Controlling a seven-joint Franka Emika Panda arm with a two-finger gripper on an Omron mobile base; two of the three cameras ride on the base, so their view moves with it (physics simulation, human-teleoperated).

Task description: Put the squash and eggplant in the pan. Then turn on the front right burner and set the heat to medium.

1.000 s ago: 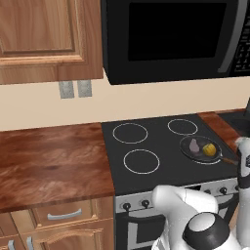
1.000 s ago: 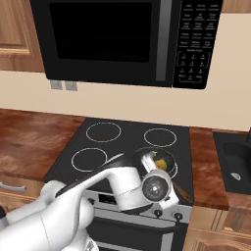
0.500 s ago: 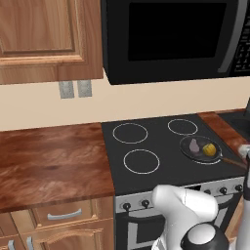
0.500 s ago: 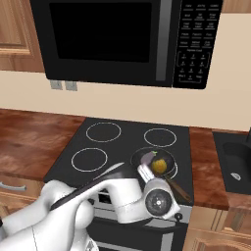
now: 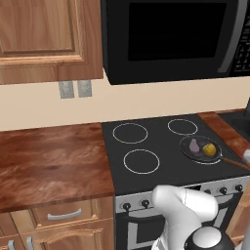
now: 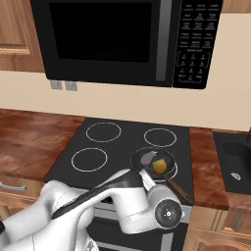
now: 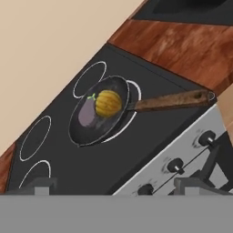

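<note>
The dark grey pan [image 7: 91, 129] sits on the front right burner [image 7: 135, 93], whose white ring shows around the pan's rim. In the pan the yellow squash [image 7: 108, 103] lies against the purple eggplant [image 7: 85, 114]. The brown handle [image 7: 173, 101] points toward the counter on the right. From the base views the pan [image 5: 188, 150] [image 6: 166, 158] holds the squash [image 5: 209, 149] [image 6: 158, 166] and the eggplant [image 5: 194, 145] [image 6: 147, 158]. My gripper [image 7: 119, 186] hangs open in front of the stove, below the pan, with nothing between its fingertips [image 7: 43, 185].
Round control knobs [image 7: 207, 137] line the stove's grey front panel just ahead of the hand. Three other burner rings [image 5: 141, 161] are bare. Wooden counter [image 5: 49, 161] lies left of the stove and a narrower strip [image 6: 206, 166] right, with a sink [image 6: 235, 157] beyond. A microwave [image 6: 122, 39] hangs overhead.
The hand has dropped lower and come toward the stove's front panel. The pan, squash and eggplant have not moved, and the jaws stay wide.
</note>
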